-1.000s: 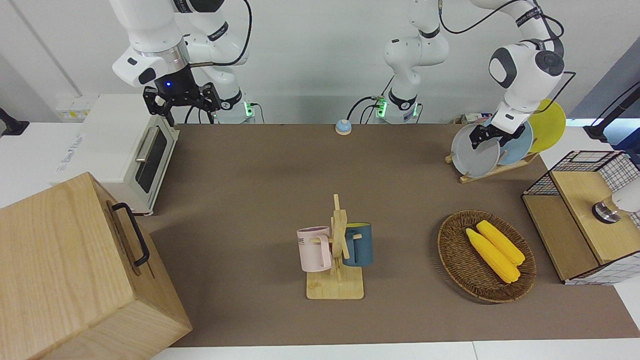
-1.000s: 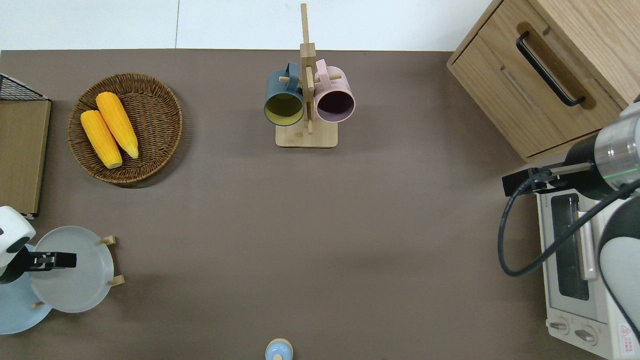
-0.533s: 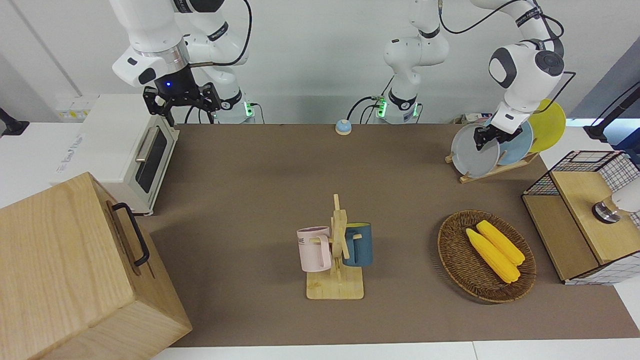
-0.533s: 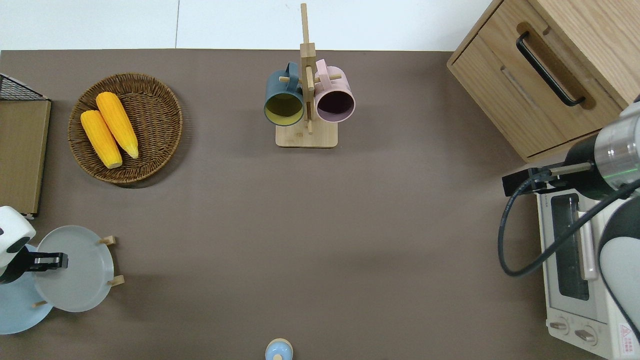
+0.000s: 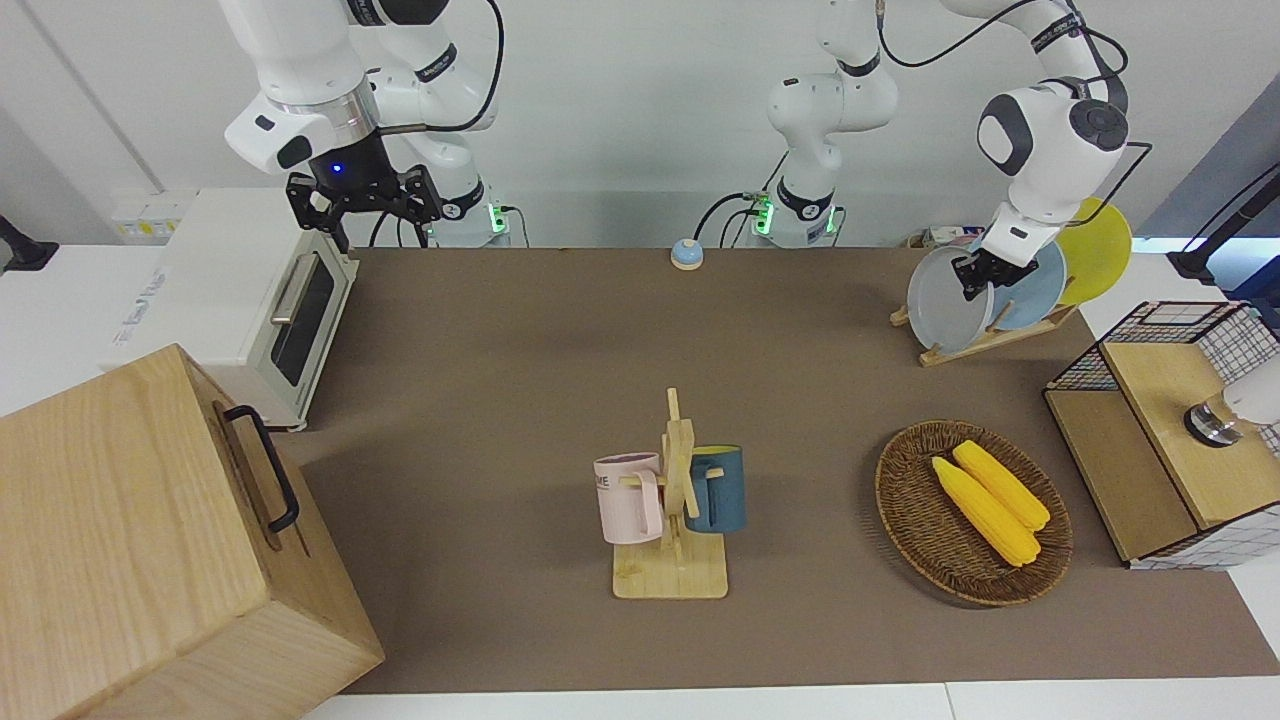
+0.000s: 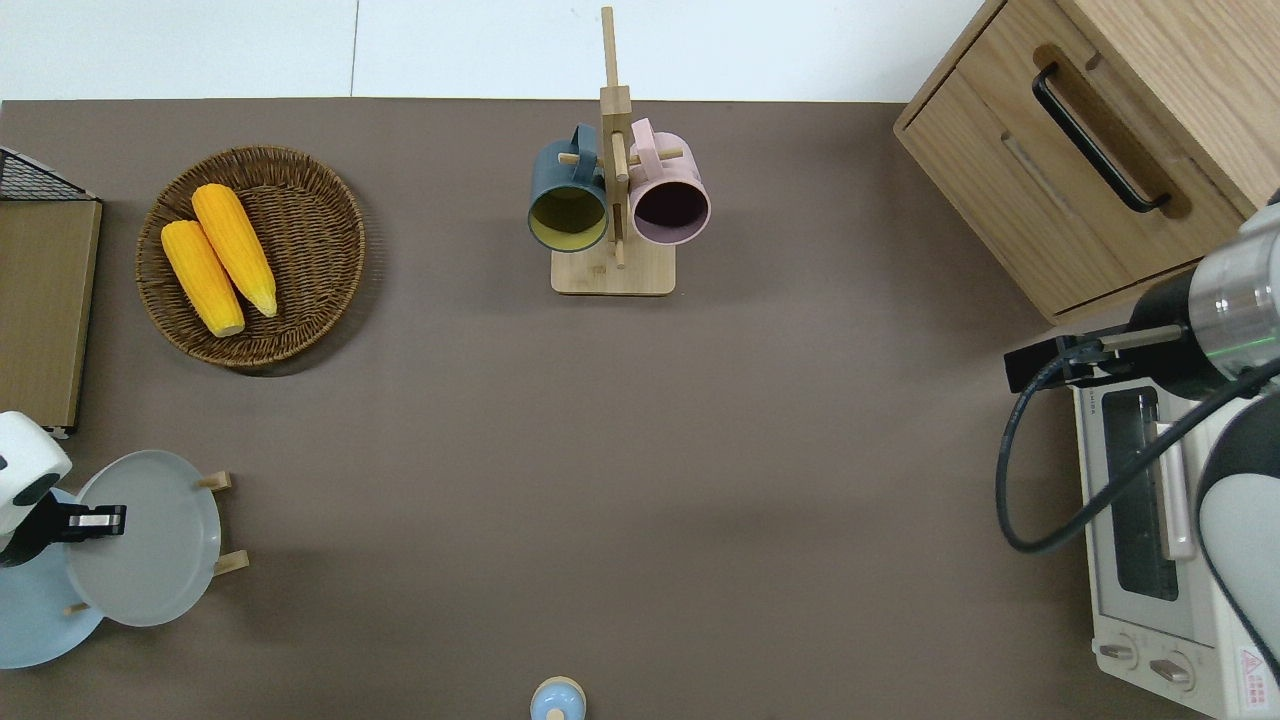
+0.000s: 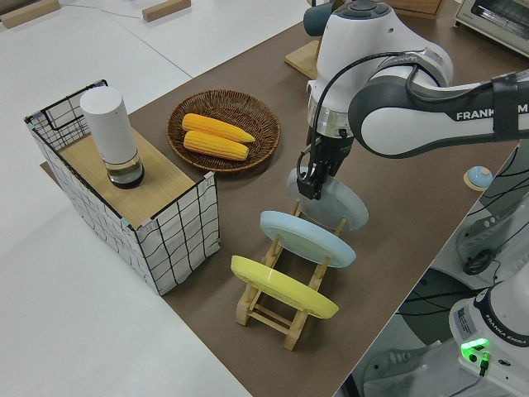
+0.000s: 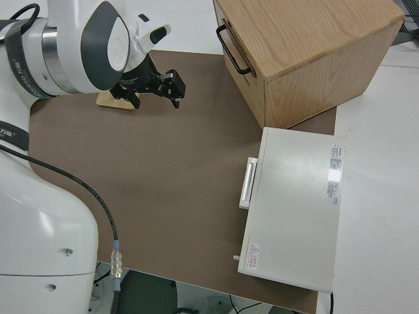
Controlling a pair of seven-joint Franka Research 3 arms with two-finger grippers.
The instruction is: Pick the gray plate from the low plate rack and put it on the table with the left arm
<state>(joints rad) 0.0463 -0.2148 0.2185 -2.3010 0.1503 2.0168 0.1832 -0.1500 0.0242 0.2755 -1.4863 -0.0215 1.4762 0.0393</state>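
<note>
the left gripper [image 5: 972, 277] is clamped on the upper rim of the gray plate [image 5: 945, 305], which stands tilted in the low plate rack [image 7: 285, 304] at the left arm's end of the table [image 6: 640, 450]. in the same rack, a light-blue plate [image 7: 306, 238] and a yellow plate [image 7: 281, 287] lean in the slots next to it, the blue one between the gray and the yellow. the right arm is parked, its gripper [image 5: 362, 203] with fingers spread apart.

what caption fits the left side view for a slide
Left gripper at the rim of the gray plate leaning in the low plate rack.
</note>
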